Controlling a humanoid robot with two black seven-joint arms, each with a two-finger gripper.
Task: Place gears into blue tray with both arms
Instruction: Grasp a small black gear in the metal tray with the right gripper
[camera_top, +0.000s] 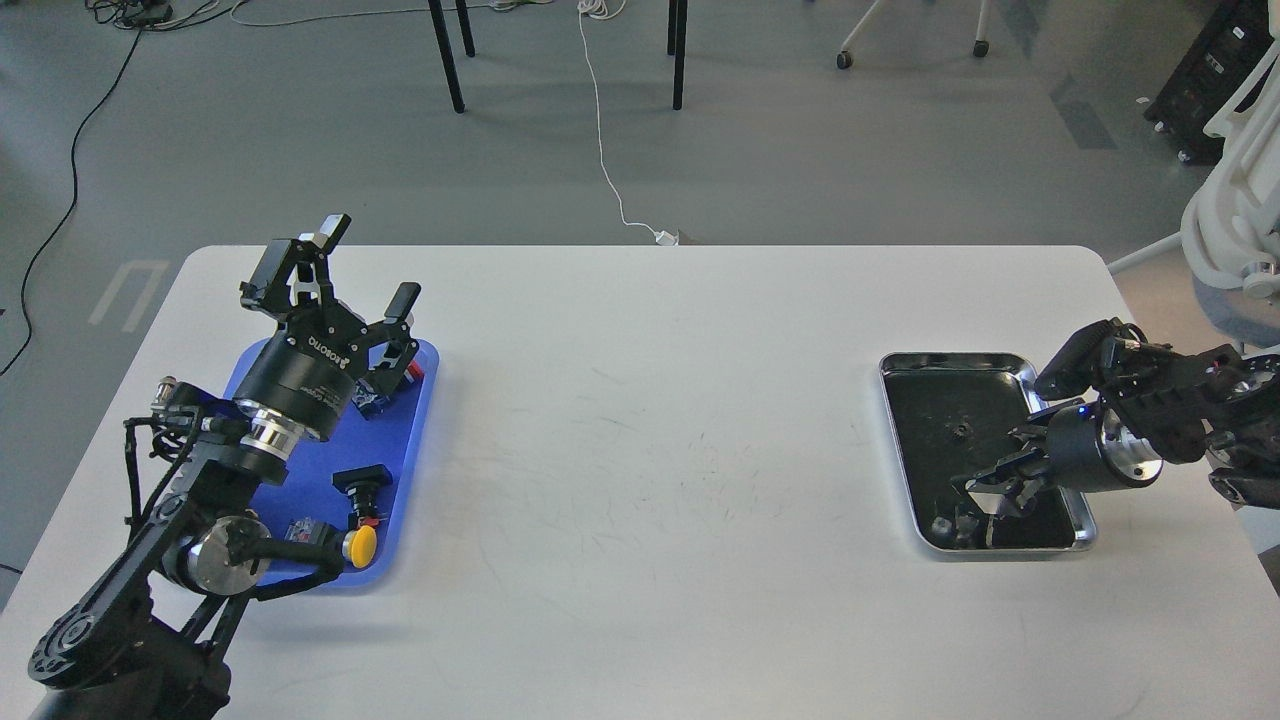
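Note:
A tiny black gear lies on the dark floor of the silver metal tray at the right. My right gripper reaches down into the near end of that tray, fingers slightly spread against the black bottom, with nothing visibly held. The blue tray sits at the left and holds push-button switches. Above its far end my left gripper hangs open and empty, fingers pointing up and away. No gear shows in the blue tray.
In the blue tray lie a yellow-capped switch, a black one and a red-tipped one. A white table carries both trays. Beyond it are chair legs and a white cable on the floor.

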